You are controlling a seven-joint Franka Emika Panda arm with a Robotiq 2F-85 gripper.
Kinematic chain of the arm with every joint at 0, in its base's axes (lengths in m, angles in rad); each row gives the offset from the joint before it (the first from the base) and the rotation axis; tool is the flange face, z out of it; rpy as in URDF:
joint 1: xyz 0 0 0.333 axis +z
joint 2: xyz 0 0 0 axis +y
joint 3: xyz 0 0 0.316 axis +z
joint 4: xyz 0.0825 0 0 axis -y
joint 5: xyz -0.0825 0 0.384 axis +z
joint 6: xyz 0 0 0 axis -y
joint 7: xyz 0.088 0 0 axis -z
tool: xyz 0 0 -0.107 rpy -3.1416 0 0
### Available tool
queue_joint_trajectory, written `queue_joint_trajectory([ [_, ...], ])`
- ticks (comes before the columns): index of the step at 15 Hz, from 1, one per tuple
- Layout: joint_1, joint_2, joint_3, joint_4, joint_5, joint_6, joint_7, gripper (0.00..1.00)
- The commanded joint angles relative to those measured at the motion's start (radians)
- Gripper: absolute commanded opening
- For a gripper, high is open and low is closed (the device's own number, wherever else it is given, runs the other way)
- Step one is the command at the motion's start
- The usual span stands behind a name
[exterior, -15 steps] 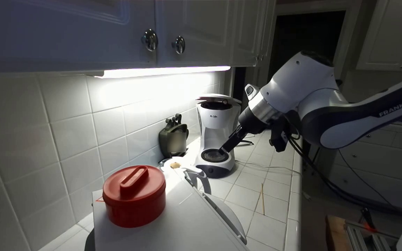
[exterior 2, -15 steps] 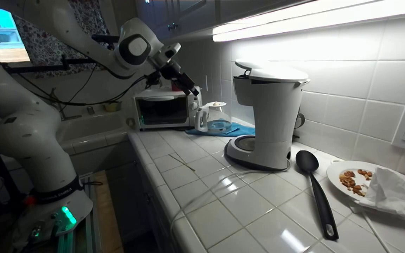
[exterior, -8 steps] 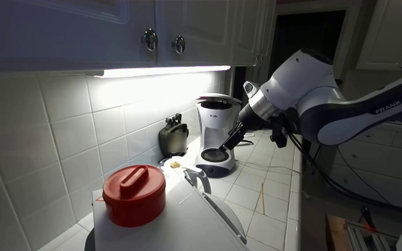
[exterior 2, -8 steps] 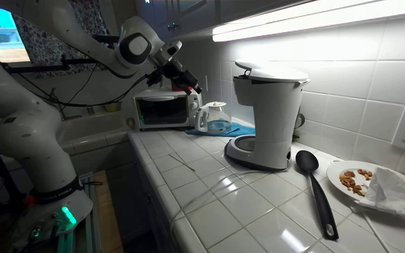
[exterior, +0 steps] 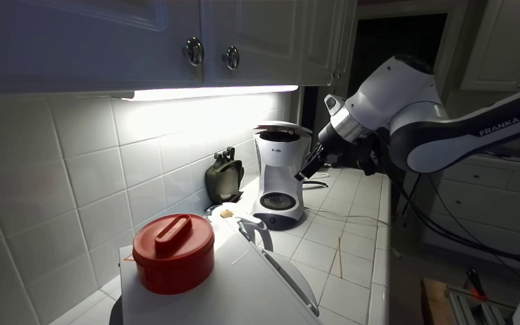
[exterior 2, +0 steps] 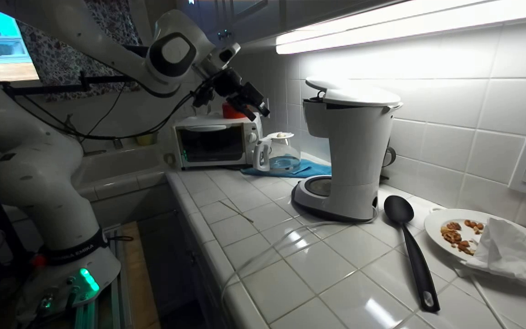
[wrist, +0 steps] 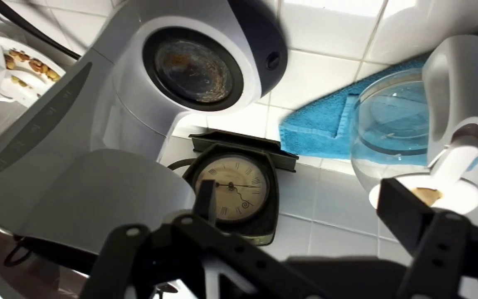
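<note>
My gripper [wrist: 301,203] stands open with nothing between its fingers, which are spread wide in the wrist view. It hangs in the air over the counter, beside the white coffee maker [exterior: 282,155], whose lid is partly raised. The coffee maker's round warming plate [wrist: 193,70] is bare. Behind the left finger in the wrist view is a dark clock [wrist: 239,207] against the tiled wall. A glass carafe [wrist: 392,112] with a white handle rests on a blue towel [wrist: 318,120]. In an exterior view the gripper [exterior 2: 258,114] appears above the carafe [exterior 2: 286,155], touching nothing.
A white toaster oven [exterior 2: 210,141] bears a red lidded container [exterior: 174,257]. Thin sticks [exterior 2: 238,211] and a power cord [exterior 2: 286,233] lie on the tiles. A black spoon [exterior 2: 416,256] and a plate [exterior 2: 434,224] of nuts lie beyond. Cabinets [exterior: 251,40] hang overhead.
The gripper has risen and drawn away from above the warming plate, shifting right in both exterior views. It has turned somewhat and stays open. The objects on the counter have not moved.
</note>
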Motion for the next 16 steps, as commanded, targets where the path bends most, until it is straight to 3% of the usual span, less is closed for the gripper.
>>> queue_joint_trajectory([
  [1,-0.056,-0.036,0.012,0.014,-0.052,-0.054,-0.008,1.00],
  [8,-0.135,0.024,0.044,-0.010,-0.063,-0.005,0.126,1.00],
  [16,-0.302,0.168,0.236,0.042,-0.231,-0.045,0.538,1.00],
])
